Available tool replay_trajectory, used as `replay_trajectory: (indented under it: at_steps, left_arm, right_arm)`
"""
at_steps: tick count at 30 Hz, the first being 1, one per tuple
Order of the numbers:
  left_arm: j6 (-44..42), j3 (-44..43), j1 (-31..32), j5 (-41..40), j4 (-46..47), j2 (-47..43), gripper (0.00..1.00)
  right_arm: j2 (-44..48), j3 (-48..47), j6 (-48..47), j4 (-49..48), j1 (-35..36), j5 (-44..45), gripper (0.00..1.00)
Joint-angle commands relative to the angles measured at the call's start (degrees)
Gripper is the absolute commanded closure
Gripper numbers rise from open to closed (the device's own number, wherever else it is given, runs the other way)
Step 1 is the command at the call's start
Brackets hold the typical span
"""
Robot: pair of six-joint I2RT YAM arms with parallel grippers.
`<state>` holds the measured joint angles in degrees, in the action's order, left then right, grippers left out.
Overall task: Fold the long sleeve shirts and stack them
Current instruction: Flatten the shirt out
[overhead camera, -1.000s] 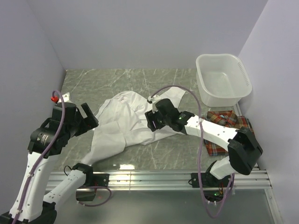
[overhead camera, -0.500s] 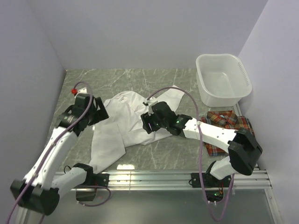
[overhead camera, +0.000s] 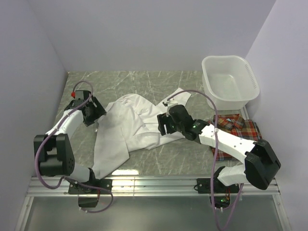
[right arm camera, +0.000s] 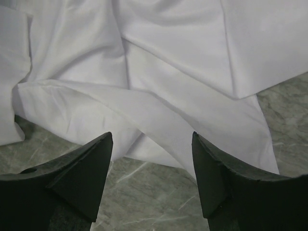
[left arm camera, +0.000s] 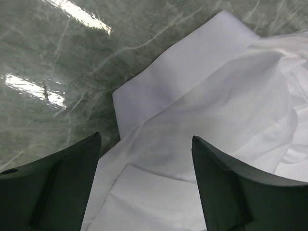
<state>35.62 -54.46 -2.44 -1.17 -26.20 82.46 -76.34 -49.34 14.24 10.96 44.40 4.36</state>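
Note:
The white long sleeve shirt (overhead camera: 127,130) lies crumpled and spread across the middle of the marble table (overhead camera: 144,82). The plaid shirt (overhead camera: 243,127) lies bunched at the right, partly hidden under my right arm. My left gripper (overhead camera: 94,109) hovers at the white shirt's left edge, open, with only cloth below its jaws; in the left wrist view the left gripper (left arm camera: 146,137) is over a flat fold of the white shirt (left arm camera: 216,91). My right gripper (overhead camera: 164,126) is open at the shirt's right lower edge; in the right wrist view the right gripper (right arm camera: 151,134) frames the hem of the white shirt (right arm camera: 168,57) and holds nothing.
A white plastic basin (overhead camera: 230,82) stands at the back right, just beyond the plaid shirt. Grey walls close in the left, back and right sides. A metal rail (overhead camera: 154,183) runs along the near edge.
My left arm has come down at the white shirt's left edge, its jaws narrowing a little. My right gripper has shifted slightly right and opened a bit wider.

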Motion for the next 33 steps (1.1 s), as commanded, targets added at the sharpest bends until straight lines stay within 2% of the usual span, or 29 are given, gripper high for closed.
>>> replay_trajectory:
  at_steps: [1, 5, 14, 17, 20, 21, 24, 29, 33]
  left_arm:
    - [-0.3, 1.8, -1.4, 4.2, 4.8, 1.7, 0.20]
    - [-0.5, 4.5, -2.3, 4.0, 7.8, 3.3, 0.26]
    - [-1.3, 5.5, -2.4, 8.8, 8.3, 7.4, 0.35]
    - [-0.9, 5.7, -2.4, 9.5, 8.7, 7.6, 0.46]
    - [-1.1, 5.3, -2.4, 9.7, 8.4, 7.8, 0.67]
    - [-1.2, 5.1, -2.4, 9.2, 8.4, 7.2, 0.81]
    - [-1.0, 2.5, -2.3, 8.2, 7.3, 4.9, 1.00]
    - [0.0, -5.0, -2.3, 5.9, 0.8, 0.0, 0.99]
    - [0.7, -8.2, -2.3, 2.9, -4.1, -9.3, 1.00]
  right_arm:
    - [2.7, 1.2, 2.0, -2.1, -1.7, 1.2, 0.25]
    - [3.1, 2.5, 3.9, -2.8, -3.9, 1.0, 0.20]
    - [4.4, 4.5, 6.3, -4.5, -7.6, -1.3, 0.18]
    - [4.7, 5.3, 6.3, -5.0, -7.7, -1.5, 0.18]
    - [4.6, 5.8, 6.3, -5.3, -7.8, -1.2, 0.19]
    - [4.7, 5.8, 6.4, -5.4, -7.8, -1.0, 0.19]
    - [5.3, 6.0, 6.5, -5.2, -8.2, 0.0, 0.19]
    - [5.1, 4.9, 5.9, -4.2, -9.2, -0.1, 0.21]
    - [2.6, 4.1, 2.9, -3.1, -8.8, -6.8, 0.24]
